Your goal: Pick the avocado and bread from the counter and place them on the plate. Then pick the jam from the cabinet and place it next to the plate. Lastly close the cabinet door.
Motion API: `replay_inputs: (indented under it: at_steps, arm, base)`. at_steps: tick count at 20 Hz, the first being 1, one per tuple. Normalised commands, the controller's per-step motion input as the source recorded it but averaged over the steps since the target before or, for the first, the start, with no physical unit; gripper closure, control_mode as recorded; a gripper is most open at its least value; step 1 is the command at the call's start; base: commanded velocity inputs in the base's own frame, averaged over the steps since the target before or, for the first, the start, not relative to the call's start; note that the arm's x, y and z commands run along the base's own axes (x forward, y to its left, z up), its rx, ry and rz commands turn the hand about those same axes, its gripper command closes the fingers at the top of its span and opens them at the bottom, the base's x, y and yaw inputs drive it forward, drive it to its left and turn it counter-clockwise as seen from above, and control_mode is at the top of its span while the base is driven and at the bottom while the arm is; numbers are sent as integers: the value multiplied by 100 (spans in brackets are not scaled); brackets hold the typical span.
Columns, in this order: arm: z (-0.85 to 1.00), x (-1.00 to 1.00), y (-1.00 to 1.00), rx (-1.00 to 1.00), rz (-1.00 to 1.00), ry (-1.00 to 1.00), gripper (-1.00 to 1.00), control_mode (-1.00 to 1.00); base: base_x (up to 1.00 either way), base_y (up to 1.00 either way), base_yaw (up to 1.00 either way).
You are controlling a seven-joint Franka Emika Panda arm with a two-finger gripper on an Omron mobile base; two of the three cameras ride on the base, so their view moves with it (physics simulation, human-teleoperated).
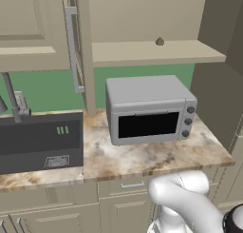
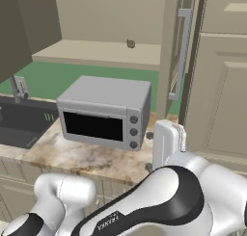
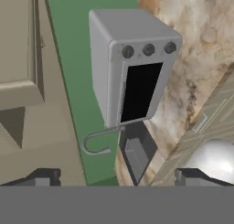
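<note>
- One task item can be made out with confidence: the jam [image 1: 160, 41], a tiny brown lump, sits alone on the plain shelf [image 1: 156, 53] inside the cabinet [image 2: 96, 18], above the microwave [image 1: 148, 109].
- The cabinet door [image 1: 35, 30] stands swung open at the left of the left base view, its long silver bar handle [image 1: 72, 49] facing away from the opening.
- The desk [image 1: 156, 153] carries the microwave, with the sink [image 1: 40, 141] and faucet [image 1: 12, 99] to its left; no avocado, bread or plate can be picked out on the stretch of desk in these pictures.
- The tool [image 3: 118, 176] has its jaws spread wide with nothing between them; the hand view looks past its two dark tips at the microwave, seen sideways, and the faucet.
- Judging by this, no step can be counted as finished from here. The arm looks to be between grasps, either seeking the counter items or setting up for the jam.
- If the jam is next, the tool must rise to shelf height, go in over the microwave, and centre its jaws on that small lump before closing.
- The open door must be left alone until last.
</note>
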Motion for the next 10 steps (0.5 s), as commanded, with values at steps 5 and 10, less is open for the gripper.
replay_inputs:
  at_steps: [5, 10]
  arm:
    - [0, 20, -28, 14, 11, 0, -100, -100]
    - [0, 24, -11, 11, 9, 0, -100, -100]
  base:
    - [0, 0, 0]
    - [0, 0, 0]
